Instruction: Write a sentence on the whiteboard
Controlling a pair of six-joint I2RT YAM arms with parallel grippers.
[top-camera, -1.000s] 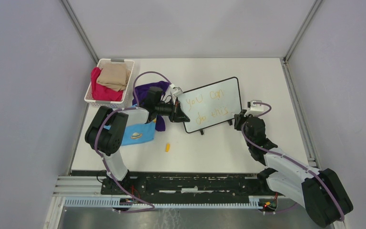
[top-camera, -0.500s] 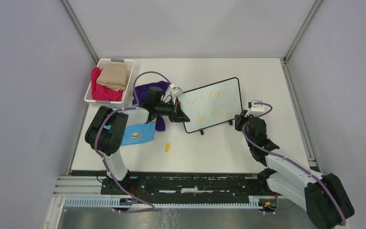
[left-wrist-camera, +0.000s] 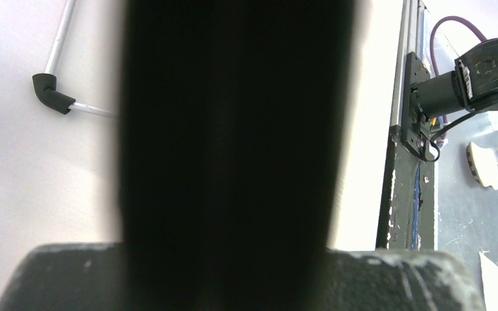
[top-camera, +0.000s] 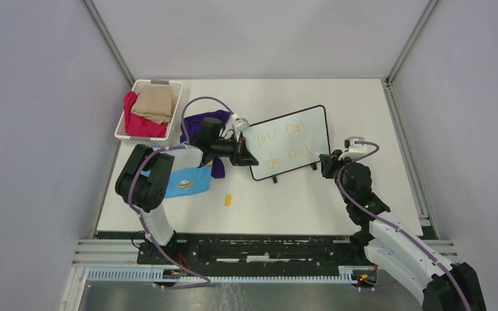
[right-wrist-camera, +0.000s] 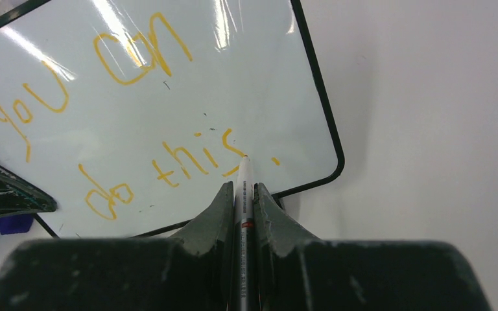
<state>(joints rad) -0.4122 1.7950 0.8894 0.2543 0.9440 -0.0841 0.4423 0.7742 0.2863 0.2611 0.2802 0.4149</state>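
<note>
The whiteboard [top-camera: 298,133] stands tilted on the table, and its face fills the right wrist view [right-wrist-camera: 168,97]. The sentence [top-camera: 283,147] "you can do this" is in yellow-orange letters [right-wrist-camera: 123,110] on two lines, with a small dot after "this". My left gripper [top-camera: 249,159] is shut on the board's left edge. In the left wrist view a dark blurred shape [left-wrist-camera: 233,155] hides the jaws. My right gripper [right-wrist-camera: 243,186] is shut on a white marker [right-wrist-camera: 243,178]. Its tip sits at the end of "this", near the board's lower right corner [top-camera: 325,162].
A white basket [top-camera: 124,133] with red and tan cloths stands at the far left. A purple cloth [top-camera: 200,124] and a blue cloth [top-camera: 185,183] lie by the left arm. A small yellow cap [top-camera: 228,200] lies in front of the board.
My right arm has risen slightly, with the marker still in the jaws. The left arm and the board have not moved.
</note>
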